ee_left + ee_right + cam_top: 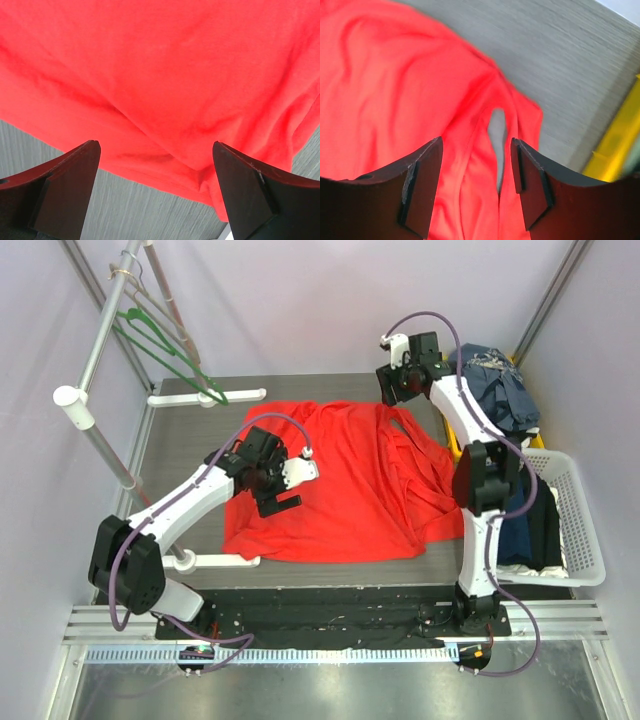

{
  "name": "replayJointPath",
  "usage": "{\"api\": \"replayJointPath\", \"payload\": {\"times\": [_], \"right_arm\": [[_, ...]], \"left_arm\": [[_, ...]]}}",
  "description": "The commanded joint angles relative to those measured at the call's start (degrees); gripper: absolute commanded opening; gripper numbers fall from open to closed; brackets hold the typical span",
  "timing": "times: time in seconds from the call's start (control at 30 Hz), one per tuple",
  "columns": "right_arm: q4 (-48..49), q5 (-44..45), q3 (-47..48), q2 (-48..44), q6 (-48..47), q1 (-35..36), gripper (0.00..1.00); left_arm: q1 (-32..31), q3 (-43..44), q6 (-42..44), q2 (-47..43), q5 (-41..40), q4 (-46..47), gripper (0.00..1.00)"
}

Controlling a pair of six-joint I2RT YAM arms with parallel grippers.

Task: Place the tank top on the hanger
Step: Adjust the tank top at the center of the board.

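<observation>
The tank top (340, 480) lies spread on the counter (190, 440), centre. The hanger (218, 395) hangs from the rack (103, 325) at 10 o'clock. The left gripper (292, 488), spread wide, hovers over the fabric's 9 o'clock side. The right gripper (395, 390), spread and empty, is above its 1 o'clock strap.

Bright, even light; the right wrist view is slightly blurred.

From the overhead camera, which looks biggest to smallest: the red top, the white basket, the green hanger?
1. red tank top, by far the largest.
2. white basket, at the right.
3. green hanger, only a thin outline. It hangs nearer the camera, so its true size is unsure.
</observation>
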Motion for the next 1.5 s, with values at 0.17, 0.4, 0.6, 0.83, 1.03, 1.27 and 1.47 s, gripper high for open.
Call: {"api": "replayJointPath", "payload": {"times": [0.17, 0.4, 0.6, 0.83, 1.03, 1.27, 1.47], "right_arm": [[3.12, 2.04, 17.37, 16.05, 12.8, 0.93, 0.66], [6.73, 1.43, 14.39, 18.96, 16.15, 1.63, 0.65], [6.91, 3.36, 13.42, 21.77, 14.84, 3.83, 0.66], [6.91, 5.29, 13.15, 24.14, 14.13, 5.5, 0.66], [6.82, 3.99, 13.33, 24.41, 14.22, 5.5, 0.27], [6.47, -8.98, 9.03, 16.17, 12.2, 5.59, 0.01], [2.43, -20.62, -2.3, 1.05, 5.44, 8.22, 0.01]], "left_arm": [[3.43, -3.96, -1.9, -4.16, -0.19, 3.84, 1.0], [4.84, -4.84, -1.9, -4.42, -0.01, 4.1, 1.0], [5.19, -4.92, -2.25, -4.16, 0.08, 4.28, 1.0], [5.27, -5.45, -2.16, -4.6, -0.19, 4.19, 1.0], [5.36, -6.06, -1.64, -5.3, -0.71, 4.36, 1.0], [5.63, -6.16, -1.99, -6.36, -1.85, 4.89, 1.0], [6.59, -4.66, -2.6, -6.8, -4.93, 5.95, 1.0]]}}
